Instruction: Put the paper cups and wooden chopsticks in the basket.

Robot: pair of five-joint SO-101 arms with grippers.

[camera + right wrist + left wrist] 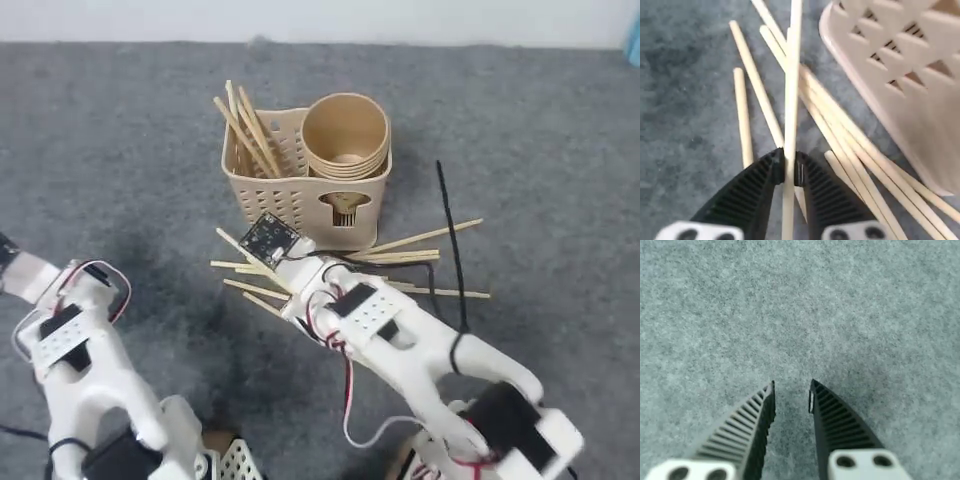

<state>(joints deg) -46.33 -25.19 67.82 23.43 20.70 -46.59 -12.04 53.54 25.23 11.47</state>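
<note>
Gripping one wooden chopstick (792,75) between closed fingers (752,185), the right gripper (789,162) sits just near of the basket (290,200); the stick's long axis follows the fingers. Loose chopsticks (420,240) lie flat beside it, partly hidden under the arm (400,335). Paper cups (345,135) stand stacked in the basket. At near left, the left gripper (791,387), narrowly parted, holds nothing.

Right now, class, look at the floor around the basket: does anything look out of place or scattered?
Yes. Loose wooden chopsticks lie scattered at crossed angles on the grey carpet in front of the basket, not inside it. A thin black cable crosses them.
</note>
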